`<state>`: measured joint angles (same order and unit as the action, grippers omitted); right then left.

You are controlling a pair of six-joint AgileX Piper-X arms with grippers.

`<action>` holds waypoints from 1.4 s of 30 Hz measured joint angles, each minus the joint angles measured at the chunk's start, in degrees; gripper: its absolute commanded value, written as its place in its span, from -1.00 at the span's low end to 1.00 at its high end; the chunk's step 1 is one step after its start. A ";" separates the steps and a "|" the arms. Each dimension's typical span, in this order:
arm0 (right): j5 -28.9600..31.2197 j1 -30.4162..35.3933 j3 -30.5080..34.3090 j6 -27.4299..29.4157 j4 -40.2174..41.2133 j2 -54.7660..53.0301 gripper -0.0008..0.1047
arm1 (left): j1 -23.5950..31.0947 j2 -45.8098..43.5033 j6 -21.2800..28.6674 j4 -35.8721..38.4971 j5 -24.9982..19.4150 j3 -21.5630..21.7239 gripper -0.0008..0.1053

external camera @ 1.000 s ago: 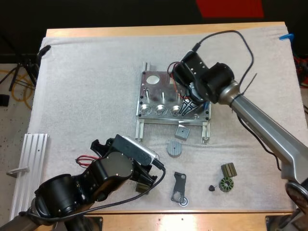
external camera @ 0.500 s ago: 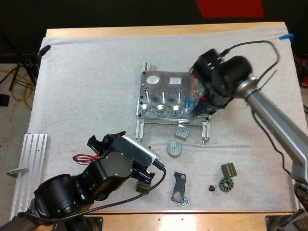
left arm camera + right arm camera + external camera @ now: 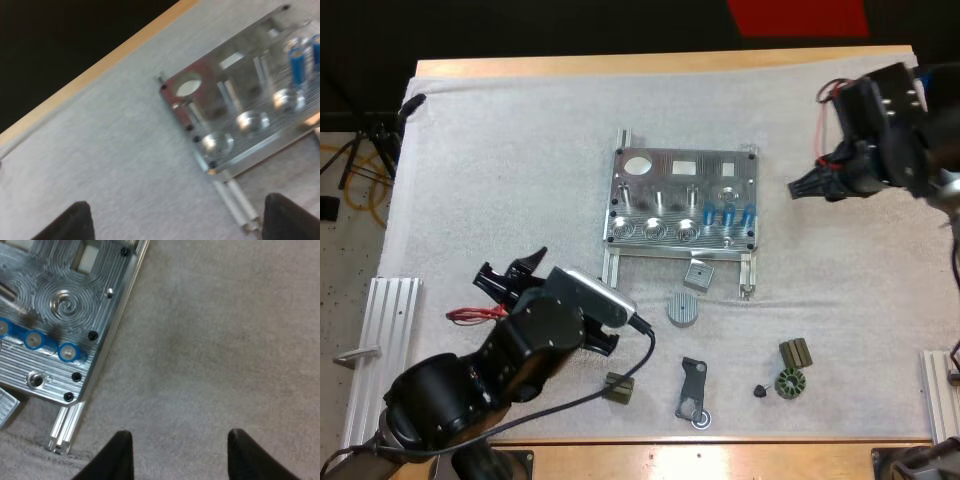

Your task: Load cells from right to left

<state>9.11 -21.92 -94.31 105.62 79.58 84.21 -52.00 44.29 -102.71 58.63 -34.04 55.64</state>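
The right end effector (image 3: 798, 190) has pulled away from the metal fixture (image 3: 665, 175), fingers apart (over bare mat (image 3: 520, 150)). Three blue cells (image 3: 727, 214) sit in the fixture's right side, well apart from it. The left end effector (image 3: 510, 270) has its fingers apart too.

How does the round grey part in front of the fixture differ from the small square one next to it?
The round part is a darker disc with a ribbed top; the square block is paler and slightly smaller. The square block lies close to the fixture's near edge, between its rails; the round part lies farther out on the mat. Both rest loose on the mat.
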 measured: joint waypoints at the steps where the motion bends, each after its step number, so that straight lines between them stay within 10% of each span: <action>1: 0.18 -0.01 0.00 0.02 0.00 -1.40 -0.17 | 1.62 0.00 1.24 -0.10 0.37 0.11 0.30; 15: 2.46 -0.01 9.29 -1.27 -0.17 -22.43 -0.17 | 15.43 0.00 14.68 -3.94 10.94 5.26 0.30; 26: 2.77 -0.01 25.74 -7.59 -2.27 -45.03 -0.17 | 23.78 -1.16 19.27 -4.37 30.35 6.41 0.30; 42: 9.25 -0.01 26.53 -6.90 -0.92 -63.15 -0.17 | 25.43 -20.59 17.45 -4.71 24.70 3.05 0.30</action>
<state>18.36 -21.92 -67.77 98.71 78.67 21.06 -26.57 23.69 -85.25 53.92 -9.34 58.69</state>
